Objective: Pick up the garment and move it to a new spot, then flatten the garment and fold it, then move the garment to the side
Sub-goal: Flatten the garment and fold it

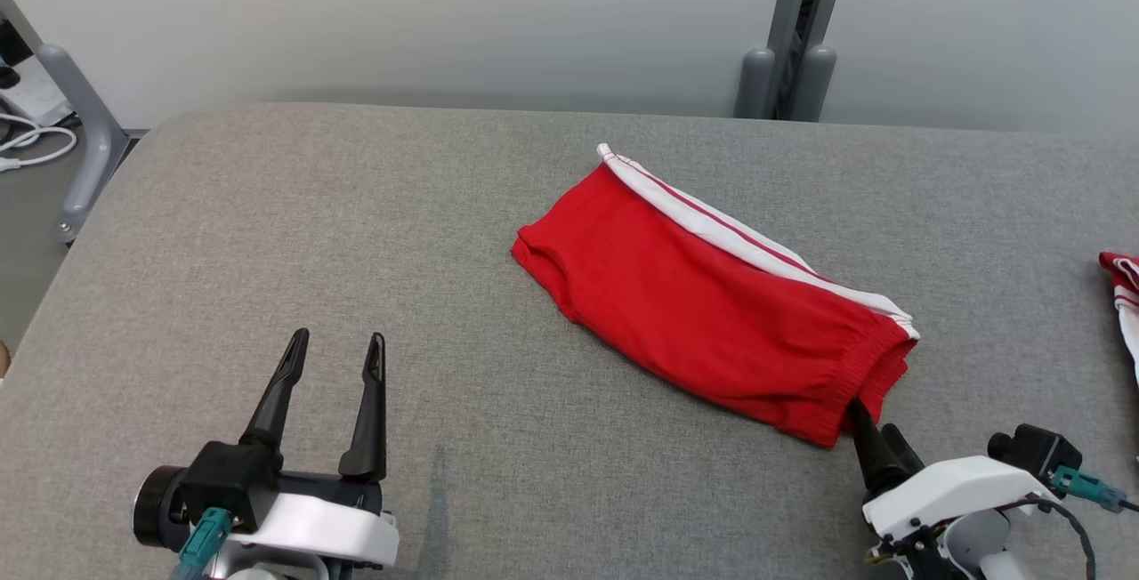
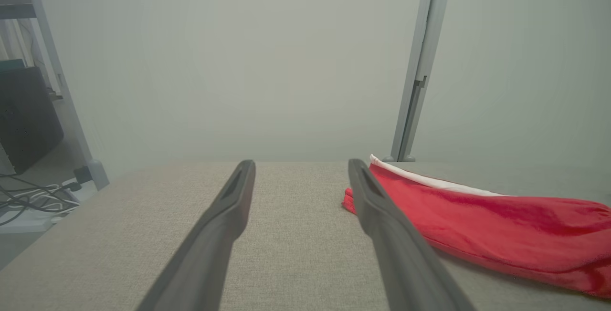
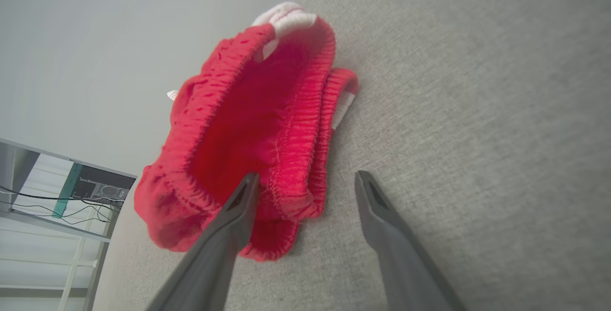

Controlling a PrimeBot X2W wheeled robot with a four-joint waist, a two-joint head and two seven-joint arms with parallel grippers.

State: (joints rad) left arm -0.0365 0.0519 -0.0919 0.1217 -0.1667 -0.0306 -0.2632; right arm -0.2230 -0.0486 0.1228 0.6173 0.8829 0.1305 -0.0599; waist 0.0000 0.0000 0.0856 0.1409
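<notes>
Grey fabric table [image 1: 267,233], pale wall [image 1: 445,11] behind. Red shorts [image 1: 703,304], white-striped, lying centre-right. Left pincer [image 1: 339,338] spread, empty, well apart. Right pincer [image 3: 306,176] spread at their waistband [image 3: 296,125]; right wrist view shows its elastic mouth gaping.

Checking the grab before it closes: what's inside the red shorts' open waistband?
One finger of the right tool reaches into the shorts at the waistband; the other is outside, over the grey table. Farther in, only red cloth shows; the rest is covered.

Folded red shorts [image 1: 703,304] (white-striped), mid-table.
</notes>
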